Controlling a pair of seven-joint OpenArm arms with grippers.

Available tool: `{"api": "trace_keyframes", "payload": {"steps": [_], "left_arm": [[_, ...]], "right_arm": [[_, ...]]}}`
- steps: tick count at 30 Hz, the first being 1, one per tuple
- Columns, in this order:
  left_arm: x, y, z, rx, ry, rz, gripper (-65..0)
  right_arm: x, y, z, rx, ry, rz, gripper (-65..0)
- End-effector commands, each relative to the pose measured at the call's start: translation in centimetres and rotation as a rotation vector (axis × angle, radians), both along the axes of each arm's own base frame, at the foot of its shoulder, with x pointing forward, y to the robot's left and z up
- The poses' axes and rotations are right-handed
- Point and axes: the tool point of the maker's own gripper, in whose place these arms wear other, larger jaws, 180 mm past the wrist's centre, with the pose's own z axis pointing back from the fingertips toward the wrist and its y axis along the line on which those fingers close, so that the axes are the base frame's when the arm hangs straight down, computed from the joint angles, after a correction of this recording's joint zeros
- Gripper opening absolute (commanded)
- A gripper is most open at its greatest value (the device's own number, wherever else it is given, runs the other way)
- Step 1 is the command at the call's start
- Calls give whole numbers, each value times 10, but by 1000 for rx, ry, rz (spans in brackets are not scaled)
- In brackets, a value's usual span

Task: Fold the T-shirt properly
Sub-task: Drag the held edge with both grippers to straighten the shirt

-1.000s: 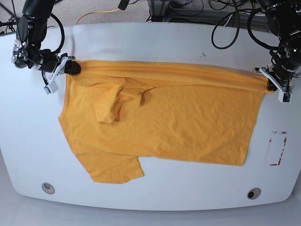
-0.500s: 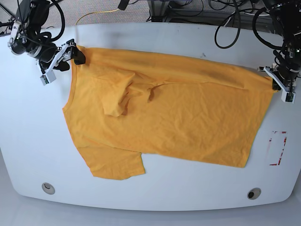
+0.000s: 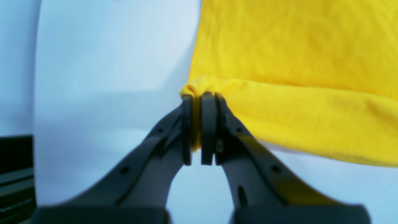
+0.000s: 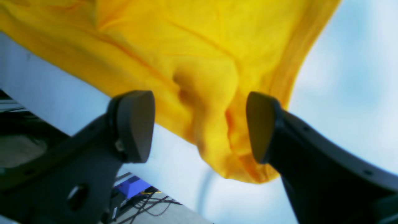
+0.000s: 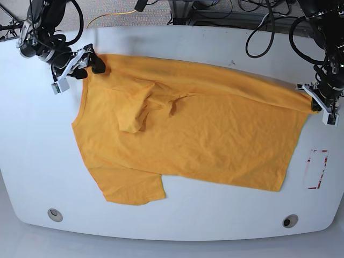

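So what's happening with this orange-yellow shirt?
Two robot arms are working on folding the T-shirt, spread out on the white table. The left arm's fingers are shut on one corner. The right arm's fingers stand open around a bunched part of the cloth, not gripping it. The fold is unfinished.
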Motion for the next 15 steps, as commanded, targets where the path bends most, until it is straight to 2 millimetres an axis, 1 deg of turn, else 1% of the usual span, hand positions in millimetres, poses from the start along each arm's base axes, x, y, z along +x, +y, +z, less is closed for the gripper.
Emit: {"api": "trace_keyframes", "payload": {"steps": [1, 5, 9, 12, 15], "left_arm": [[15, 14, 17, 25, -52, 13, -650], [24, 23, 6, -18, -38, 50, -650], [41, 27, 4, -59, -48, 73, -650], [54, 17, -5, -83, -24, 45, -650], [66, 11, -8, -103, -16, 32, -650]], "right_arm": [[7, -1, 11, 3, -47, -4, -212], [6, -1, 11, 4, -46, -6, -212], [7, 0, 11, 5, -47, -7, -212], [7, -1, 11, 3, -49, -4, -212], [8, -1, 12, 2, -50, -2, -212]]}}
